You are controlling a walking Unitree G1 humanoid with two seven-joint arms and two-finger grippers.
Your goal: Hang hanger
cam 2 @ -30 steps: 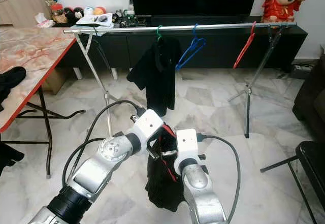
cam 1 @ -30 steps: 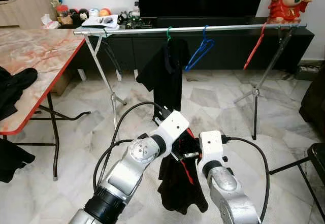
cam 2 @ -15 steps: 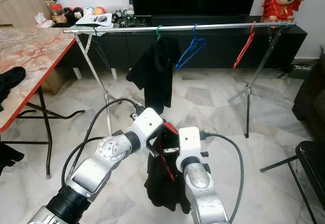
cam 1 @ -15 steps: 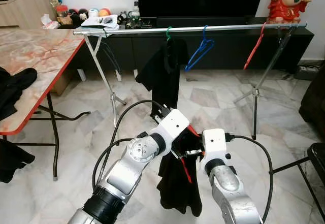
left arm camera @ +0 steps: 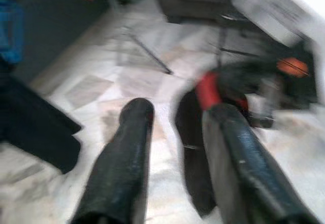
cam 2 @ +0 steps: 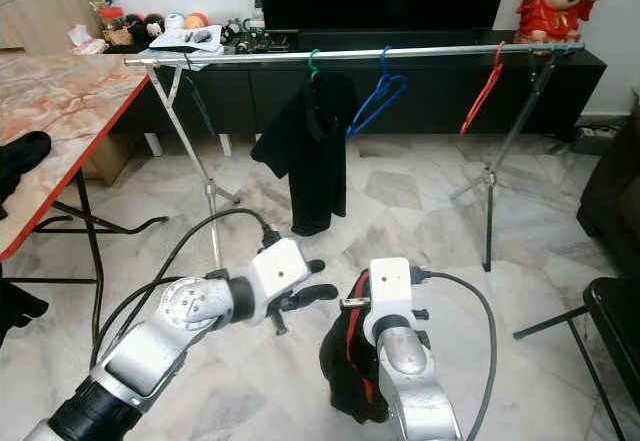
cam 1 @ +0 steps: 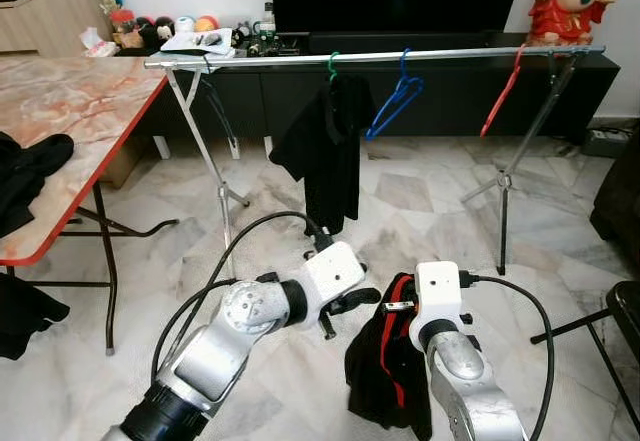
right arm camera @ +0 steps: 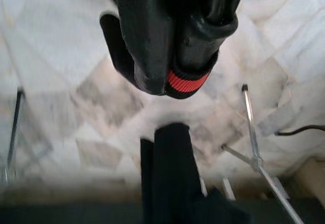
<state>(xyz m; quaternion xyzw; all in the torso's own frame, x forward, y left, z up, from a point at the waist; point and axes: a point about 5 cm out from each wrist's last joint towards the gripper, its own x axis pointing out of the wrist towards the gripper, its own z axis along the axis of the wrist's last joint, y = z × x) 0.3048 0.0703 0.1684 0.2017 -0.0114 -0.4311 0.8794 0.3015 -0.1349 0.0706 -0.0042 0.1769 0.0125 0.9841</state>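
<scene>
Colours around the silver rail [cam 1: 380, 57]

Black shirt [cam 1: 325, 151] on green hanger [cam 1: 333, 62], then blue hanger [cam 1: 394, 101], red hanger [cam 1: 501, 96]; below, black garment trimmed red [cam 1: 385, 366]; pink-marbled table edged red [cam 1: 75, 111]; grey-white marble floor [cam 1: 420, 191].

Empty red hanger [cam 1: 391, 333], dangling

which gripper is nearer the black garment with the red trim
Right. The right gripper is shut on the black garment, which hangs from it. The left gripper is open beside it, apart, not touching.
</scene>
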